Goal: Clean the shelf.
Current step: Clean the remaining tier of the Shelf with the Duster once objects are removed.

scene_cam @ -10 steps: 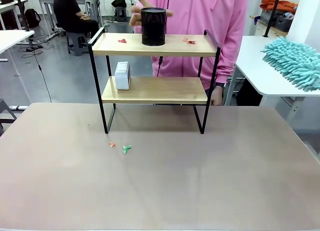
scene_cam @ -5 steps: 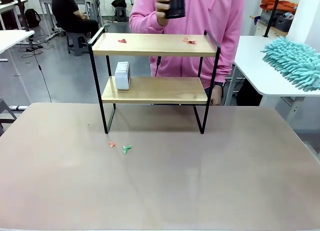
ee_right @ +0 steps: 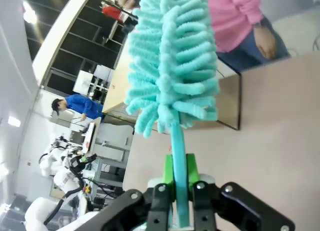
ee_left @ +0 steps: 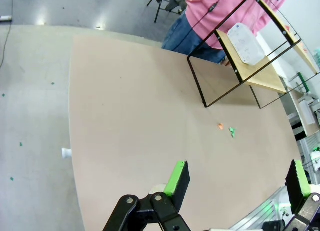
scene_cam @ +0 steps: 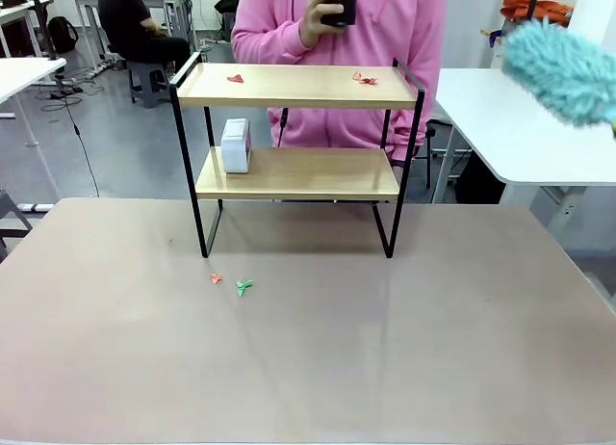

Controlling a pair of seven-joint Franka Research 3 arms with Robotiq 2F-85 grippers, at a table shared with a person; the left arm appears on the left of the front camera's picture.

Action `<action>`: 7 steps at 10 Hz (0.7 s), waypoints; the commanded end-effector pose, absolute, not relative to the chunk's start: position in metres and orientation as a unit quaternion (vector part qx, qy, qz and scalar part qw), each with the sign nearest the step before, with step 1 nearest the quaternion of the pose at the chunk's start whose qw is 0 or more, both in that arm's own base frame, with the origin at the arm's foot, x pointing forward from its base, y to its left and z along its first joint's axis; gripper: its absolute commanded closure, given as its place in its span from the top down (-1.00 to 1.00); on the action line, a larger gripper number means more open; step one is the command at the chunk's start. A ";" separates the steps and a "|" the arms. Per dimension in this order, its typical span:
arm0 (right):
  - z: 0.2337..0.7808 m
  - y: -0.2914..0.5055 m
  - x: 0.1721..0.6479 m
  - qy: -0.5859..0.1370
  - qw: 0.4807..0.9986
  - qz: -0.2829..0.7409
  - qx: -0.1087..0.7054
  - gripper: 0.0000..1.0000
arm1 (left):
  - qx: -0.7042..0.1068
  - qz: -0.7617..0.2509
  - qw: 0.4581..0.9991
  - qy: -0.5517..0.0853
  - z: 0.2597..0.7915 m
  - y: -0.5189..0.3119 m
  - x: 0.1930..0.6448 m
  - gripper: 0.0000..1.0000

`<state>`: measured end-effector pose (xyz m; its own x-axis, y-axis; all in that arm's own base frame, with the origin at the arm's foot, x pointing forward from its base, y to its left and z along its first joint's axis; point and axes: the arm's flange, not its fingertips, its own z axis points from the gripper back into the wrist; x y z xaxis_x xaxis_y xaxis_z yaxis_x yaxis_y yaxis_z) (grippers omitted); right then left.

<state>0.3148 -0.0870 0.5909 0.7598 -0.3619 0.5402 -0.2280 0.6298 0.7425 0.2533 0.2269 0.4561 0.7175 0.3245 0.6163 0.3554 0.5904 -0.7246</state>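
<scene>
Here, from the front, the two-tier shelf (scene_cam: 298, 175) of light wooden boards in a thin black metal frame stands at the far middle of the beige table (scene_cam: 308, 368). Small red paper scraps (scene_cam: 364, 78) lie on its top board, and a small white box (scene_cam: 236, 144) sits upright at the left of the lower board. A red and a green scrap (scene_cam: 244, 287) lie on the table just in front of the left legs. Behind the shelf a person's hand (scene_cam: 322, 12) holds a dark container up, clear of the top board. The fluffy teal microfibre duster (scene_cam: 563, 69) hangs in the air at upper right, well apart from the shelf.

From the left wrist, the left gripper (ee_left: 237, 183) hovers over the near table edge, jaws spread wide and empty.

From the right wrist, the right gripper (ee_right: 180, 188) is clenched on the duster's thin teal handle (ee_right: 177, 141), the head pointing away from it.

The step in hand looks like carrying the duster to the top board. It would go best with the head laid flat and drawn along the board, pushing scraps over the open front edge, since raised rails close both ends. Keep clear of the person's hand, and spare the white box below.
</scene>
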 end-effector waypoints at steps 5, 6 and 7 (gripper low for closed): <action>0.604 0.088 0.324 -0.365 0.847 0.006 0.386 -0.74 | -0.455 -0.016 0.801 -0.388 0.458 0.227 0.254 1.00; 0.630 0.093 0.329 -0.380 0.850 -0.017 0.364 -0.74 | -0.455 -0.016 0.801 -0.388 0.458 0.227 0.254 1.00; 0.630 0.093 0.329 -0.380 0.850 -0.017 0.364 -0.74 | -0.455 -0.016 0.801 -0.388 0.458 0.227 0.254 1.00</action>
